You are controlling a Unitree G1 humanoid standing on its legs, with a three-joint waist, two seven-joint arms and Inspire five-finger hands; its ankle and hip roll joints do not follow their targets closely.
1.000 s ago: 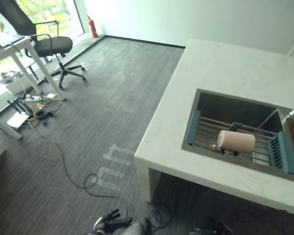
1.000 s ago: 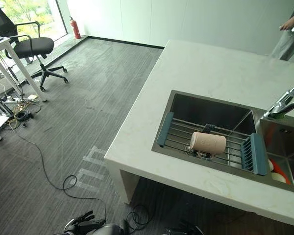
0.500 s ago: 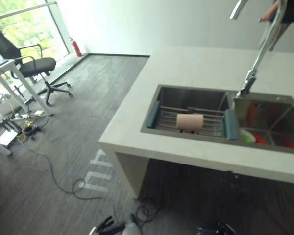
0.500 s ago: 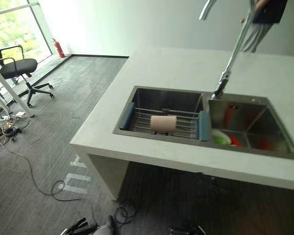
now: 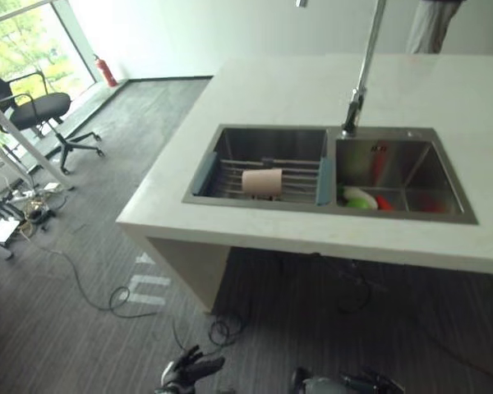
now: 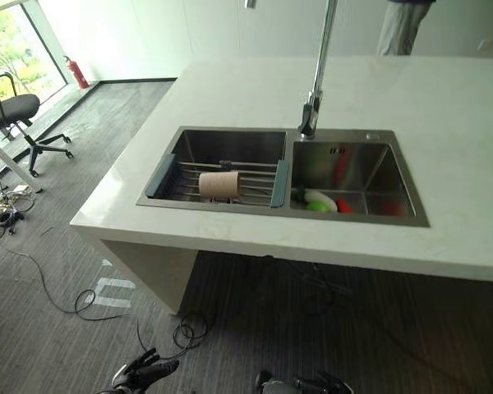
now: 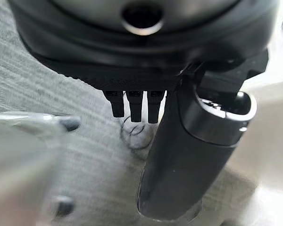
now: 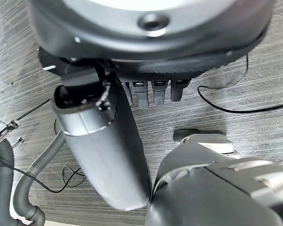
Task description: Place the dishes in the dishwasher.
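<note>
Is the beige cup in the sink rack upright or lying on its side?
On its side: the cup lies across the bars of the rack over the left basin.

Daylight pours in from the window at the far left, washing out the white wall beside it, while the pale counter is evenly bright and wrist views blur close up

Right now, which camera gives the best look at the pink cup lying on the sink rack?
The right eye view: the pink cup lies on its side on the rack, near the picture's middle. The left eye view shows it much the same. The wrist views look at carpet.
</note>
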